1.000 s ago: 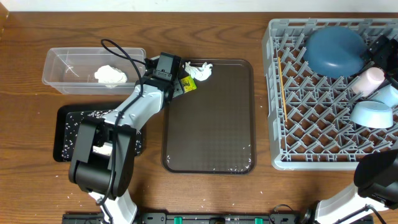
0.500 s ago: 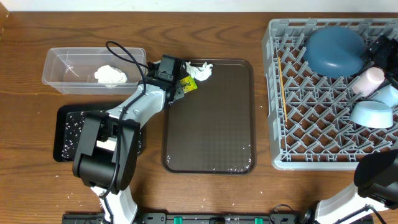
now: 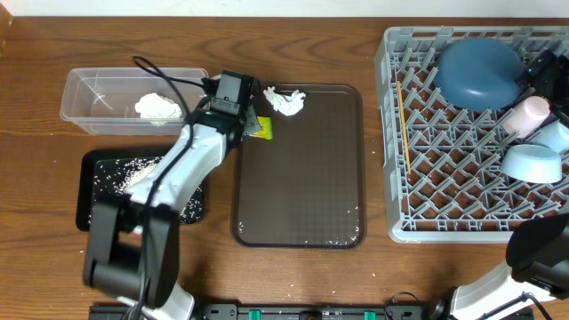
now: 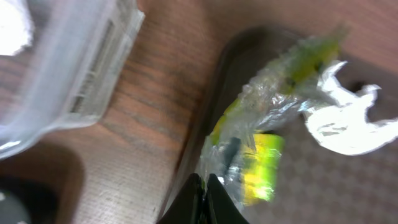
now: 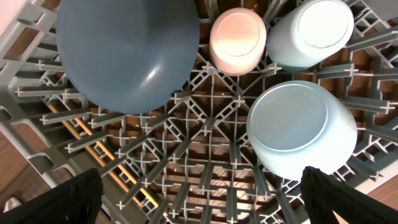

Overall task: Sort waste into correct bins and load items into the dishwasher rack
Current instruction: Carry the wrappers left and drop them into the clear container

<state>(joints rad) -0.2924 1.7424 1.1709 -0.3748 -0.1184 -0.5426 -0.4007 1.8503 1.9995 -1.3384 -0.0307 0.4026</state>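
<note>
The crumpled wrapper (image 4: 267, 118) hangs from the left gripper above the far-left corner of the brown serving tray (image 3: 298, 178), over its raised rim. It is thin, crinkled film, clear and silvery with yellow-green patches. In the left wrist view its long axis runs from the jaws up and to the right. Its far end is clear of a crumpled white tissue (image 4: 348, 127) on the tray's fine-textured floor. The left gripper (image 4: 202, 186) has its jaws pressed together, pinching the wrapper's near edge.

Left of the tray, across a strip of wooden table (image 3: 36, 178), stands the clear tub (image 3: 89, 98). It is rectangular, with its long side running left to right, and holds a second tissue (image 3: 158, 107). Nearer is the black tray (image 3: 93, 209), sprinkled with rice grains (image 3: 120, 169); the left arm crosses above it.

On the right, the grey pegged rack (image 3: 418, 213) holds the dark-blue dish (image 5: 127, 50), a pale pinkish cup (image 5: 237, 40), a light-blue cup (image 5: 314, 31) and the light-blue bowl (image 5: 301, 127), all upside down. The chopsticks (image 5: 93, 140) lie flat among the pegs along its left side, pointing near to far. The right gripper (image 5: 200, 177) hangs above the rack with its jaws spread wide, holding nothing.
</note>
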